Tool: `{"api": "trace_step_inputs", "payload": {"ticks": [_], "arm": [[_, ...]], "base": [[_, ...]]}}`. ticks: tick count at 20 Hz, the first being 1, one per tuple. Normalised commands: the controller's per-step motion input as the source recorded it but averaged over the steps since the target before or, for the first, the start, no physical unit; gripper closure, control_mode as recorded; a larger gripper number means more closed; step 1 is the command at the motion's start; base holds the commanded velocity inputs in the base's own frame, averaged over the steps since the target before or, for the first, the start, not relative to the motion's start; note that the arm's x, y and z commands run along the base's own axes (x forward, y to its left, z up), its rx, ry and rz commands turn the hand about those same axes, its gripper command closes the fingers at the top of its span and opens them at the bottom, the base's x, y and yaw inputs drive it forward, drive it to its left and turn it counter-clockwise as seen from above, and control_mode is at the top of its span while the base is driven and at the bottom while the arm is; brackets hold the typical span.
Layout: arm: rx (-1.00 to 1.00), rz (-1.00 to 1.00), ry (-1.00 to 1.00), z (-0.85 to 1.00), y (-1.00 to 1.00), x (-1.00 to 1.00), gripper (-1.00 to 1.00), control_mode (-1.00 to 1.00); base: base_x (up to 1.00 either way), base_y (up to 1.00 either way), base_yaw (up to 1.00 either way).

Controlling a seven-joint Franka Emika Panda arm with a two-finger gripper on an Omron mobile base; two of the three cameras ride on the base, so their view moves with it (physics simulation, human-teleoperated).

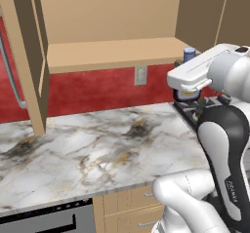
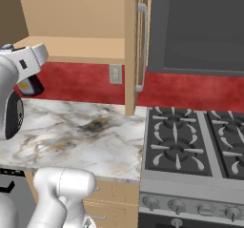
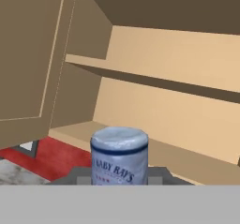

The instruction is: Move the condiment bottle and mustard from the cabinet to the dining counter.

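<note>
the condiment bottle [image 3: 119, 155] sits between the tips of the claw [image 3: 119, 181], just out from the cabinet [image 3: 154, 82] shelf edge, its pale cap at about 1 o'clock in the left base view above the hand. the claw looks partly closed, pinching the bottle's body. it reads as small, light, rigid and smooth, likely slippery, so the label band below the cap seems the best hold, kept upright over the marble surface [image 1: 97, 149].

The condiment bottle [image 3: 119, 156] shows a pale bluish-white cap with a dark blue band; the cabinet [image 1: 105, 29] is light tan. White marble bench [image 1: 97, 149] carries grey and gold veins; at twelve o'clock, a red backsplash [image 1: 97, 88].
</note>
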Motion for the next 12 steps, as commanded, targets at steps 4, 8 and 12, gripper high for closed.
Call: {"api": "trace_step_inputs", "payload": {"ticks": [4,8,12], "arm": [[0.00,-0.06,0.00,-0.06,0.00,-0.43,1.00,-1.00],[0.00,-0.01,0.00,-0.01,0.00,-0.06,1.00,-1.00],[0.00,0.00,0.00,0.00,0.00,0.00,1.00,-1.00]], "base": [[0.00,0.00,0.00],[0.00,0.00,0.00],[0.00,0.00,0.00]]}}
